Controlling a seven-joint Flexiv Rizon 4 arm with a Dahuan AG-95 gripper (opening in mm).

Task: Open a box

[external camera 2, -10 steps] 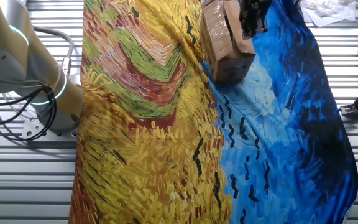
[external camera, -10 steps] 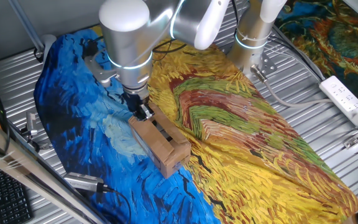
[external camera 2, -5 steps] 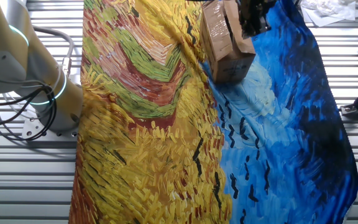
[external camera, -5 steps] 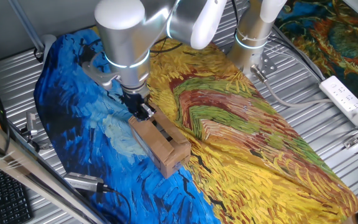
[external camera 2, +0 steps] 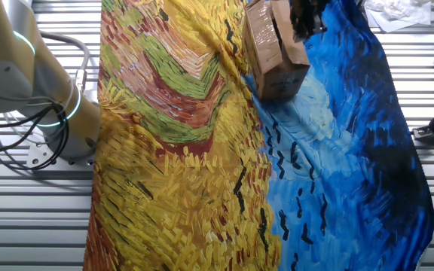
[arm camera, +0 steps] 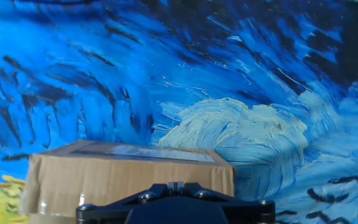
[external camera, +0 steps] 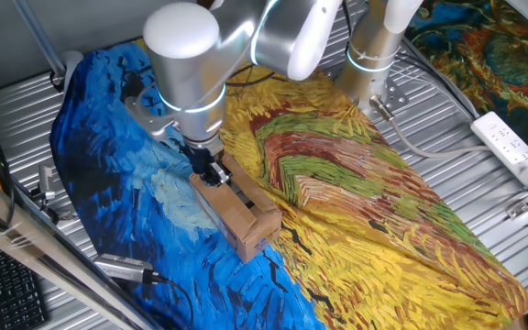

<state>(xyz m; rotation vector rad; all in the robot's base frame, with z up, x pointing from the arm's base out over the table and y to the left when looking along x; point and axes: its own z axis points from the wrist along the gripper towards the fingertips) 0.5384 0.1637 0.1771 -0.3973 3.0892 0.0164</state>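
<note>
Black metal claw sits low at the back end of the small brown cardboard box, right at its top edge. Its two tips are pressed together.

That box lies long-ways on a painted cloth that covers the counter. It rests just where the blue part of the cloth meets the yellow part. A dark slit runs along the top, so the flaps look mostly shut but not sealed flat.

I think the box is light and could slide on the soft cloth if pushed from the side. Cardboard is stiff but bends and dents when squeezed hard. The best place to take hold looks like the thin free edge of a top flap, next to the slit, lifting it up gently.
</note>
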